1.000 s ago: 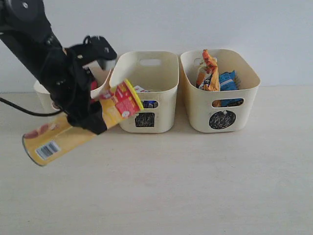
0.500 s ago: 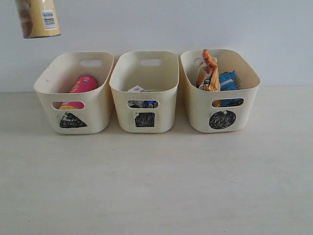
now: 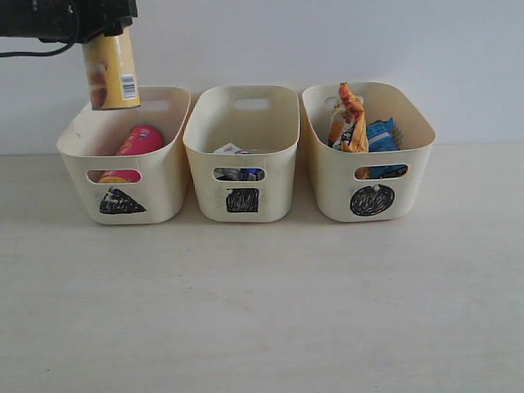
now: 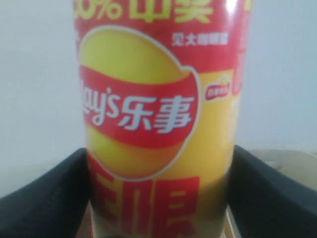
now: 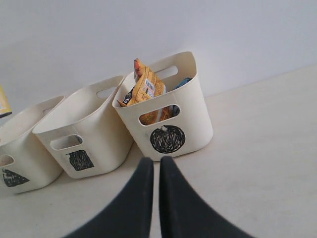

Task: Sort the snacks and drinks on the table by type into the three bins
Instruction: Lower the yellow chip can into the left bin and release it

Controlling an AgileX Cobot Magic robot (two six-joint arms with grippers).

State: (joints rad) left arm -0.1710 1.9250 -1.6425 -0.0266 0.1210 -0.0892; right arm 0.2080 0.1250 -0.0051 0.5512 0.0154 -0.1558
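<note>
The yellow-and-red chip tube point(image 3: 111, 70) hangs upright over the triangle bin point(image 3: 168, 155), held at its top by my left gripper point(image 3: 90, 20). In the left wrist view the tube point(image 4: 158, 114) fills the frame between two black fingers point(image 4: 44, 198). The pink tube point(image 3: 139, 141) lies inside the triangle bin. Both cartons point(image 3: 237, 172) sit in the square bin point(image 3: 278, 147). The circle bin point(image 3: 413, 155) holds the orange-tan bag point(image 3: 350, 119) and the blue bag point(image 3: 381, 135). My right gripper point(image 5: 155, 166) is shut and empty, well above the table point(image 5: 257, 163), out of the exterior view.
A plain white wall stands right behind the row of bins. The pale table point(image 3: 262, 303) stretches in front of them. The left arm's black body point(image 3: 49, 16) spans the top left corner.
The left arm swung the yellow-and-red tube from low and tilted in front of the triangle bin up out of frame, then down to upright above that bin. The right gripper's motion cannot be judged.
</note>
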